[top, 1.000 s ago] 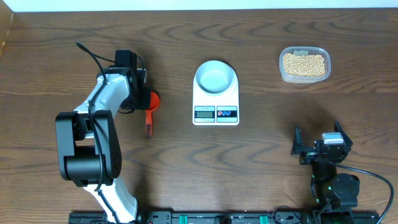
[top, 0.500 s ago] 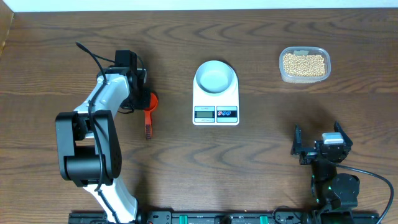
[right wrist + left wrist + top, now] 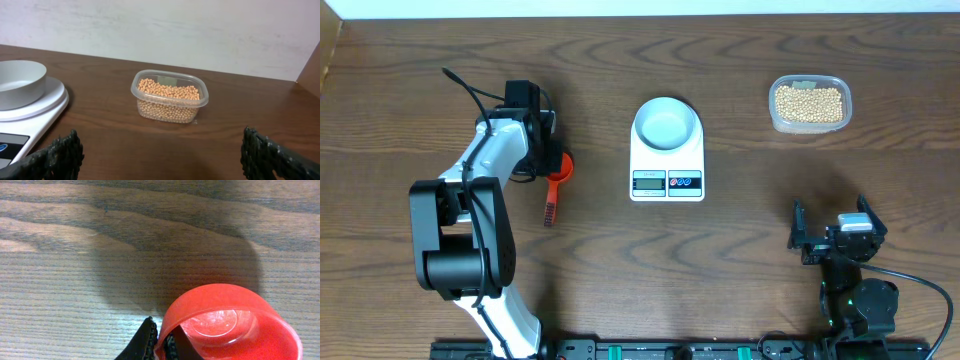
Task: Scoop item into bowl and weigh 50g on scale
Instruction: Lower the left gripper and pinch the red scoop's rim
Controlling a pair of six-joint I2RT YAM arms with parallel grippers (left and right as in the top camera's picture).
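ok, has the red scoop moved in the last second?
Yes. The red scoop has pivoted: its handle end swung slightly left, away from the scale, with the left hand pinching its cup rim.

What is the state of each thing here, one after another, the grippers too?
scoop: empty, pinched at its rim.
bowl: empty, standing on the scale.
scale: bears the bowl; display unreadable.
container: no lid, nearly full of beans.
left gripper: shut on the scoop.
right gripper: open, holds nothing.
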